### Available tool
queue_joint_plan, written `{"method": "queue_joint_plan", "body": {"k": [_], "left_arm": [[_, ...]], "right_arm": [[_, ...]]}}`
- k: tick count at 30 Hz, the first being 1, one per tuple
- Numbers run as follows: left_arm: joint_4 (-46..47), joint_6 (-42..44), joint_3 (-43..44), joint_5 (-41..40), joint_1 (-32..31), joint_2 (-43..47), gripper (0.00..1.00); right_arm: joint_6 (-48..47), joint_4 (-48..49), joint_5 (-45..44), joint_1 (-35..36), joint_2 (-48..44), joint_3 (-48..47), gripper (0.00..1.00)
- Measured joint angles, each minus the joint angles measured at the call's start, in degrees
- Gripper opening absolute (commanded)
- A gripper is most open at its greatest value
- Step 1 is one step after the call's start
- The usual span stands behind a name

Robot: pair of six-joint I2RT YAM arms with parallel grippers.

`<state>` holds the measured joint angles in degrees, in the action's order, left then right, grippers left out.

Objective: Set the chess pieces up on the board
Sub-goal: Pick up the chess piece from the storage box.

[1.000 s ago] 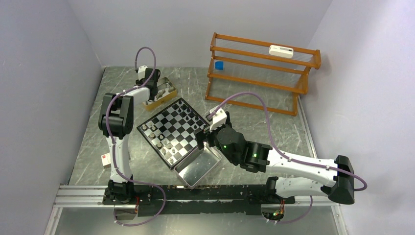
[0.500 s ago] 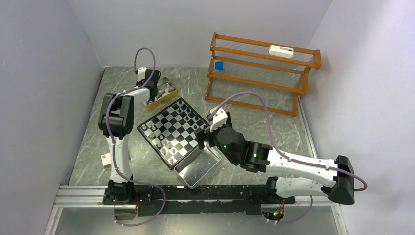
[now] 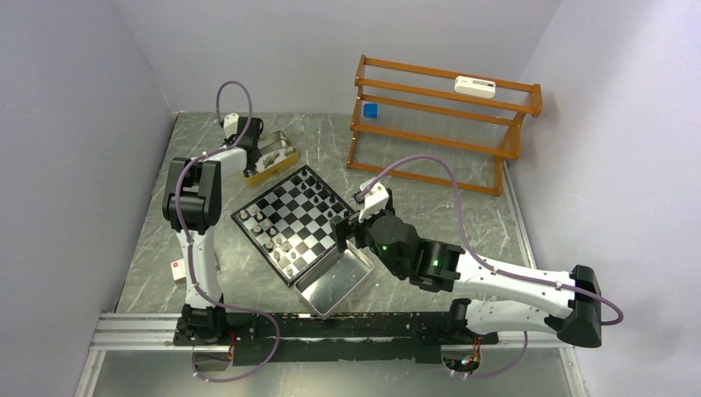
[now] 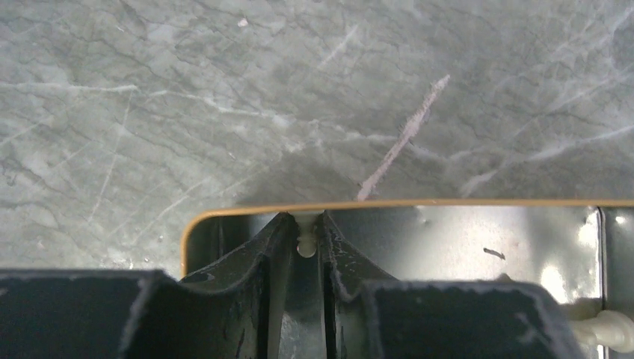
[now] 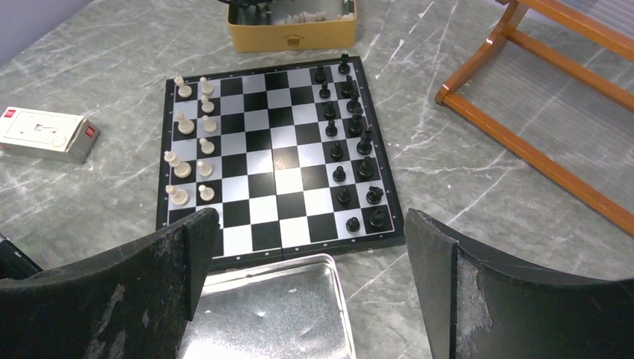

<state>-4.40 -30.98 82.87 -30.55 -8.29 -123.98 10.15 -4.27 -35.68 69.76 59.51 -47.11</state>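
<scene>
Checkered board point(image 5: 277, 161), chess pieces point(image 5: 364, 140) lining opposite edges

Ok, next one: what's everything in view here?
board: one, black-and-white checkered, mid-table
black pieces: about sixteen, two rows on the board's rack side
pale pieces: about nine, cream, on the board's opposite side
gold box: one, yellow-gold, beyond the board, more pieces inside
tray: one, shiny metal, by the board's near edge
rack: one, orange wood, far right
blue block: one, on the rack
white device: one, on the rack's top rail
small box: one, white with red marks, left of the board
table: one, grey marble
left gripper: black fingers, over the gold box, pinching one cream piece
right gripper: black fingers, open, empty, above the tray's edge
</scene>
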Motion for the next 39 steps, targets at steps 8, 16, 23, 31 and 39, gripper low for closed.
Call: {"method": "queue_joint_plan", "body": {"k": [8, 16, 23, 31, 39], "left_arm": [[0.37, 0.17, 0.00, 1.31, 0.98, 0.00, 0.17], [0.37, 1.51, -0.02, 2.75, 1.09, 0.24, 0.11], [-1.38, 3.54, -0.15, 6.75, 1.25, 1.29, 0.07], [-6.23, 6.54, -0.20, 12.00, 1.25, 4.68, 0.05], [-11.80, 12.28, 0.52, 15.30, 1.25, 9.70, 0.05]], "right_arm": [[0.11, -0.17, 0.11, 0.00, -0.24, 0.00, 1.00], [0.20, -0.35, 0.35, 0.00, -0.24, 0.00, 1.00], [2.05, -0.81, 1.60, -0.02, -1.66, 0.00, 1.00], [4.87, -1.51, 3.45, -0.02, -3.72, 0.00, 1.00], [8.52, -2.93, 5.53, -0.02, -5.49, 0.42, 1.00]]}}
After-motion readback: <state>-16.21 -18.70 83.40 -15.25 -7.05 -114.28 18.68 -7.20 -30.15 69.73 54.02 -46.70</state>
